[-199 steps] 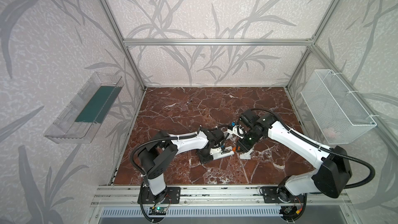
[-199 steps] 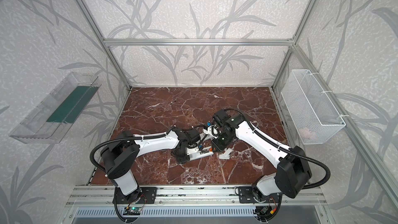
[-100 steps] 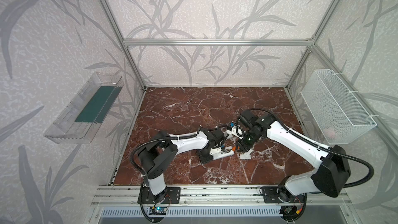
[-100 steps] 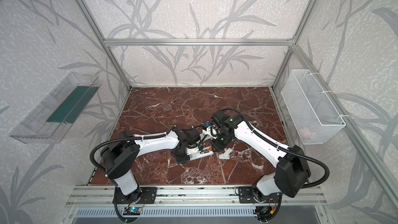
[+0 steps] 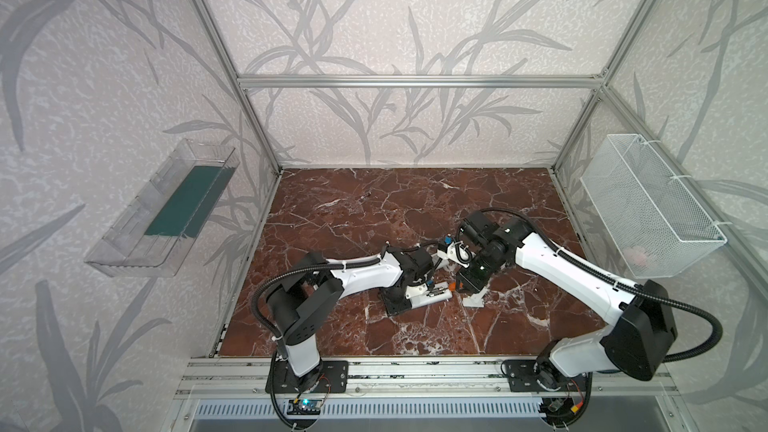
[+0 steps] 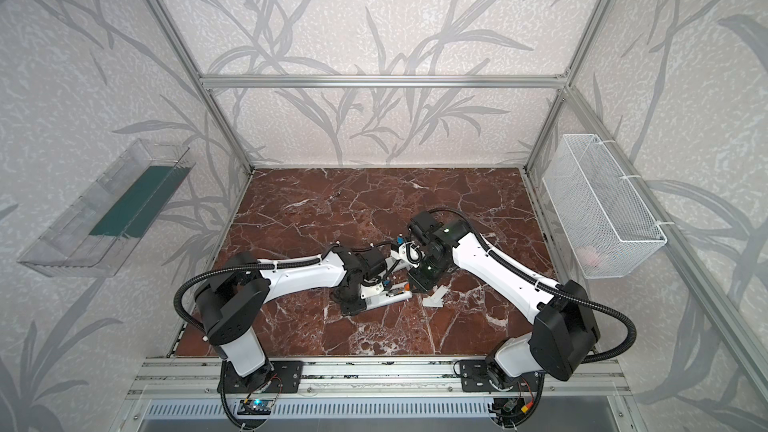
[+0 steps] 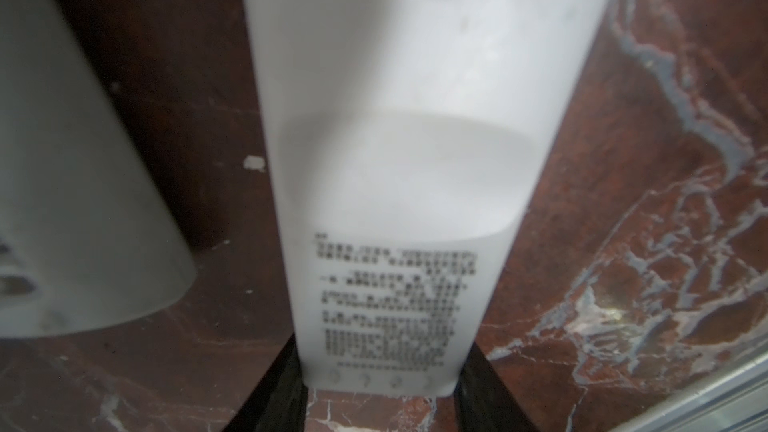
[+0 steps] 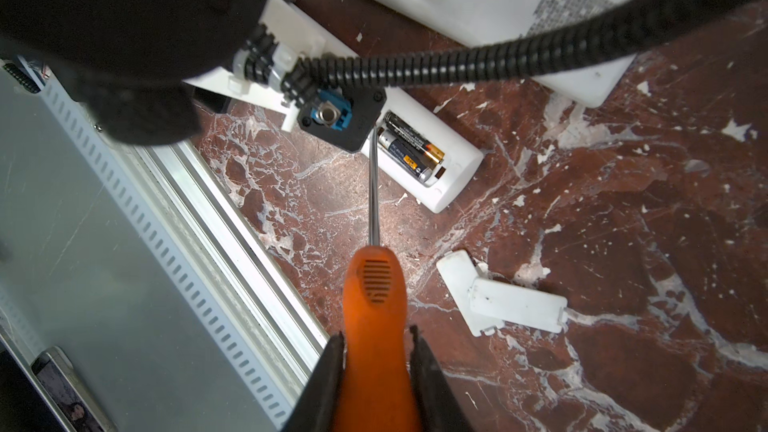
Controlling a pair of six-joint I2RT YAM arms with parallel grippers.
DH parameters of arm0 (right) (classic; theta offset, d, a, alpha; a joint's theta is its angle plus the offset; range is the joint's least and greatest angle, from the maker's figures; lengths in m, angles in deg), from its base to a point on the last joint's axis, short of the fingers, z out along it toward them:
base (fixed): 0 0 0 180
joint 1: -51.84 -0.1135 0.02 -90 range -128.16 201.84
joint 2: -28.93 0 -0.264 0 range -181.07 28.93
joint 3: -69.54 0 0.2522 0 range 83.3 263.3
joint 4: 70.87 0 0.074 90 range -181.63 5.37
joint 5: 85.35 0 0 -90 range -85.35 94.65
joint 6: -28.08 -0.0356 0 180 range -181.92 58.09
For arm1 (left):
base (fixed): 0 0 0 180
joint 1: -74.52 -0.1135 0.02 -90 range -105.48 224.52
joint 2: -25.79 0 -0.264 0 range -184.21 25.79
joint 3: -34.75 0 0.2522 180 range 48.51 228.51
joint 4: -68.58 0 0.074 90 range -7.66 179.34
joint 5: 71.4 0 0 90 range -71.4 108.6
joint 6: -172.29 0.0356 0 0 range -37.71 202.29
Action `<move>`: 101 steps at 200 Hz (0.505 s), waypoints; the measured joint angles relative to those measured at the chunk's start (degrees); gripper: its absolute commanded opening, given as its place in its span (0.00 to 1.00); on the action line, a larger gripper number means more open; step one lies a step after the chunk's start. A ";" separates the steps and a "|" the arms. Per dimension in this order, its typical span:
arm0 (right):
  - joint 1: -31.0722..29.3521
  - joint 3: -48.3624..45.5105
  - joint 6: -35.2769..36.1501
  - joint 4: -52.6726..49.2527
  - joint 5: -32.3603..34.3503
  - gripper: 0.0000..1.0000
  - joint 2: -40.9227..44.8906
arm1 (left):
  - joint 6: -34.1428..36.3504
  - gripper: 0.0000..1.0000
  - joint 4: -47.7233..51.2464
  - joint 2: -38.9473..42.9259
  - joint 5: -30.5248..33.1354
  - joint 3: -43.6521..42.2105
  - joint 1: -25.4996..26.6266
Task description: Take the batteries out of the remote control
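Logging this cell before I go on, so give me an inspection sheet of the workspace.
Surface: marble table, white flecks.
Job's things: two batteries in the open remote; second remote, bay looks empty.
Clutter: two covers, overlapping.
Grippers: left gripper shut on the remote; right gripper shut on a screwdriver, tip beside the batteries.
Cables: hose crosses in front of the second remote.
Surroundings: wire basket and clear tray on the walls.

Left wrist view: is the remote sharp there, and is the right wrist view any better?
Left wrist view: the remote is blurred, too close to the lens, its printed text unreadable. Right wrist view: the batteries and the screwdriver are sharp.
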 measured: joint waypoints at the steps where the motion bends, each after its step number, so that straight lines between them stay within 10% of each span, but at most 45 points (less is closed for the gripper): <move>1: 0.00 0.02 0.02 0.00 0.00 0.00 0.00 | 0.00 0.24 0.00 0.02 0.00 0.00 0.00; 101: 1.03 0.90 -0.02 -3.89 5.51 0.00 0.22 | 0.00 0.24 0.07 0.00 0.17 0.02 0.00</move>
